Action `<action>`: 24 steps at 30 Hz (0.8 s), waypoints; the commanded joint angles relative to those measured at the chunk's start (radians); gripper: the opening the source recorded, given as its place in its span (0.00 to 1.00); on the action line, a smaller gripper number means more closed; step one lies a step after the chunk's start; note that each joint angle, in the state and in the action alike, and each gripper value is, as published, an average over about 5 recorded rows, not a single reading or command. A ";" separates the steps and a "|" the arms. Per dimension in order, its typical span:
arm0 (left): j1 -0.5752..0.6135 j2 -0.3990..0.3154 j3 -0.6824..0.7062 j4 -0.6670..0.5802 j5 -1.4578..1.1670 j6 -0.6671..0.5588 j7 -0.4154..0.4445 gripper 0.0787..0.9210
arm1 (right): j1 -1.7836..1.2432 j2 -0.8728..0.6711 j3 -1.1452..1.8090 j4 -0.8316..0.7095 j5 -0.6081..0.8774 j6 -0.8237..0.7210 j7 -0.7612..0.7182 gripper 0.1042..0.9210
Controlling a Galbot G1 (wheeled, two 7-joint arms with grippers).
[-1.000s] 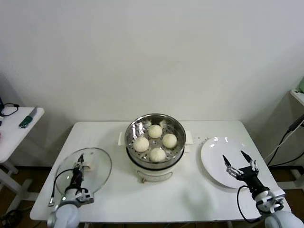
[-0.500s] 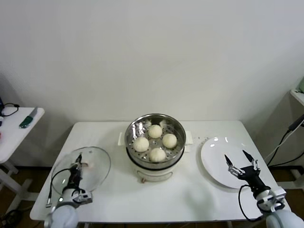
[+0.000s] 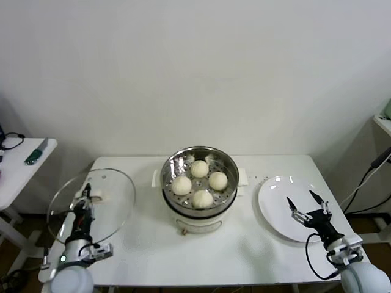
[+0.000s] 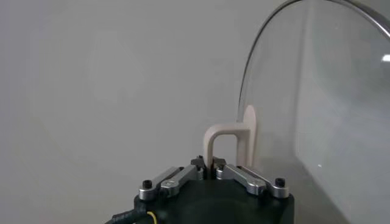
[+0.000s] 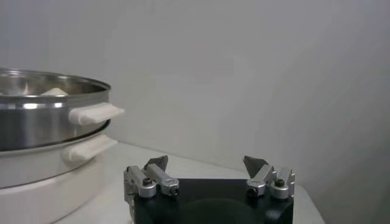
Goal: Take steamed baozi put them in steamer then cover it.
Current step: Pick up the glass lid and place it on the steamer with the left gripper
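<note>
The left hand (image 3: 84, 200) is clenched on the white handle of the cover (image 3: 91, 204), holding it tilted up off the tabletop (image 3: 146, 244); the steamer (image 3: 200, 183), with four steamed baozi (image 3: 202, 198), stands well to that hand's right; glass is stiff, fragile and probably weighty, so the handle is the sound hold. The right hand (image 3: 306, 206) idles released over a plate (image 3: 275, 195).

Left wrist view: fingers pinch the handle (image 4: 222, 137) by its outer bar, hidden from above.

Right wrist view: splayed fingers (image 5: 155, 163), nothing between.

- Steamer (image 3: 200, 160): shiny polished steel on a glossy white plastic base.
- Cover (image 3: 91, 206): clear glass, metal rim.
- Baozi (image 3: 181, 185): smooth, matt dough.
- Plate (image 3: 275, 195): glossy white.
- Table (image 3: 244, 244): matt white.
</note>
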 commanded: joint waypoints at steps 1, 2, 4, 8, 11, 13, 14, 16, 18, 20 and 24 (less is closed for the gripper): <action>0.039 0.231 0.107 -0.278 -0.116 0.243 0.008 0.08 | 0.064 -0.026 -0.065 -0.035 -0.023 -0.015 0.010 0.88; 0.013 0.254 0.139 -0.276 -0.124 0.261 0.019 0.08 | 0.073 -0.031 -0.075 -0.040 -0.025 -0.018 0.012 0.88; -0.053 0.295 0.216 -0.271 -0.133 0.300 0.051 0.08 | 0.092 -0.043 -0.095 -0.052 -0.030 -0.023 0.018 0.88; -0.229 0.318 0.399 -0.249 -0.127 0.379 0.134 0.08 | 0.121 -0.050 -0.119 -0.074 -0.039 -0.028 0.027 0.88; -0.363 0.284 0.530 -0.218 -0.077 0.428 0.206 0.08 | 0.129 -0.043 -0.126 -0.086 -0.047 -0.029 0.029 0.88; -0.439 0.253 0.601 -0.199 -0.038 0.452 0.269 0.08 | 0.130 -0.038 -0.123 -0.092 -0.052 -0.027 0.029 0.88; -0.473 0.238 0.630 -0.190 -0.018 0.460 0.300 0.08 | 0.129 -0.036 -0.121 -0.095 -0.053 -0.026 0.029 0.88; -0.521 0.204 0.680 -0.170 0.021 0.466 0.353 0.08 | 0.128 -0.032 -0.115 -0.102 -0.056 -0.024 0.029 0.88; -0.554 0.169 0.717 -0.149 0.054 0.466 0.390 0.08 | 0.127 -0.031 -0.109 -0.106 -0.057 -0.023 0.029 0.88; -0.581 0.130 0.750 -0.127 0.083 0.466 0.417 0.08 | 0.125 -0.030 -0.101 -0.109 -0.058 -0.021 0.029 0.88; -0.607 0.033 0.792 -0.062 0.143 0.466 0.446 0.08 | 0.117 -0.029 -0.086 -0.114 -0.058 -0.018 0.027 0.88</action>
